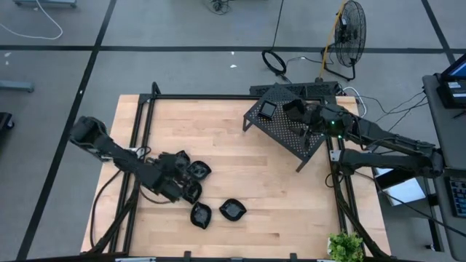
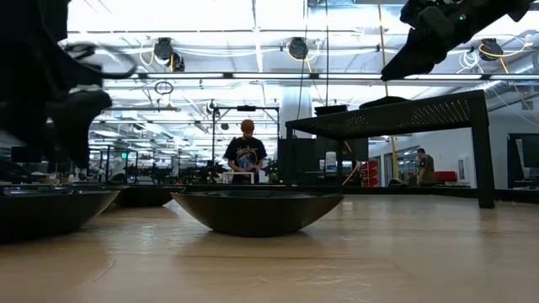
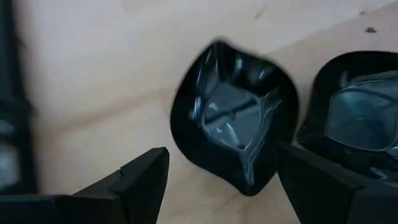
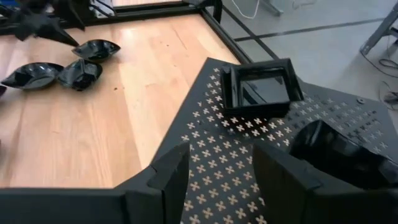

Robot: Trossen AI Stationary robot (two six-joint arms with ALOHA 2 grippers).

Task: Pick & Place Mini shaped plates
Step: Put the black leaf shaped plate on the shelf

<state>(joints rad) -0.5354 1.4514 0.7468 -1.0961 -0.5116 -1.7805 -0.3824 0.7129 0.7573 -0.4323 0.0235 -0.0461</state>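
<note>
Two plates on rack [image 4: 224, 155] | right gripper [image 4: 217, 180] jaws apart, empty, above | left gripper [image 3: 221, 186] jaws wide astride leaf-shaped plate [image 3: 233, 115]

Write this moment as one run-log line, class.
left tool: open over leaf-like plate | right tool: open above rack | square plate: on rack

Two plates [image 1: 269, 110] sit on the rack [image 1: 287, 135] at the table's [image 1: 240, 175] back right; others [image 1: 232, 210] cluster front left.
</note>
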